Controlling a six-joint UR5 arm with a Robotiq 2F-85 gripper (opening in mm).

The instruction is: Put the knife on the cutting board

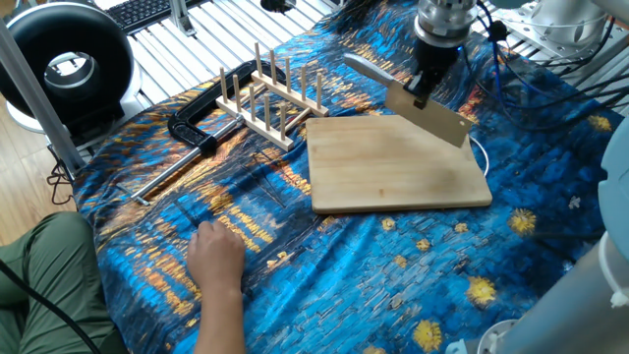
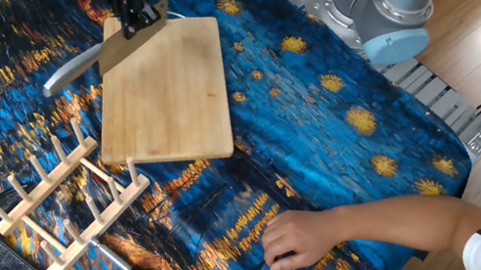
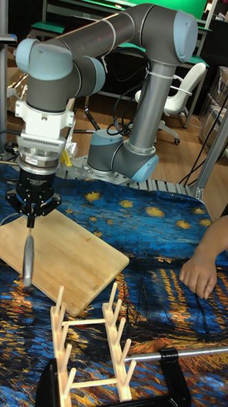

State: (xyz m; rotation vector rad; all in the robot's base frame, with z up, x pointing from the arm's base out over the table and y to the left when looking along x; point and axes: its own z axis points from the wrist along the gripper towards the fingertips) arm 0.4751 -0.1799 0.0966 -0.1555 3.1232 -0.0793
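Observation:
My gripper (image 1: 423, 90) is shut on the knife (image 1: 432, 120), a silver steel cleaver. It grips the top edge of the broad blade, and the rounded handle (image 1: 364, 69) sticks out to the left. The knife hangs tilted in the air over the far edge of the cutting board (image 1: 393, 165), a light-tan bamboo board lying flat on the blue patterned cloth. In the other fixed view the gripper (image 2: 137, 17) holds the knife (image 2: 126, 43) over the board's (image 2: 178, 94) upper left corner. In the tall fixed view the gripper (image 3: 32, 217) holds the knife (image 3: 27, 261) edge-on above the board (image 3: 75, 260).
A wooden peg rack (image 1: 270, 98) stands left of the board, with a black clamp (image 1: 192, 130) beside it. A person's hand (image 1: 216, 258) rests on the cloth near the front. A white cable (image 1: 482, 152) curls at the board's right edge. A black fan (image 1: 69, 64) stands far left.

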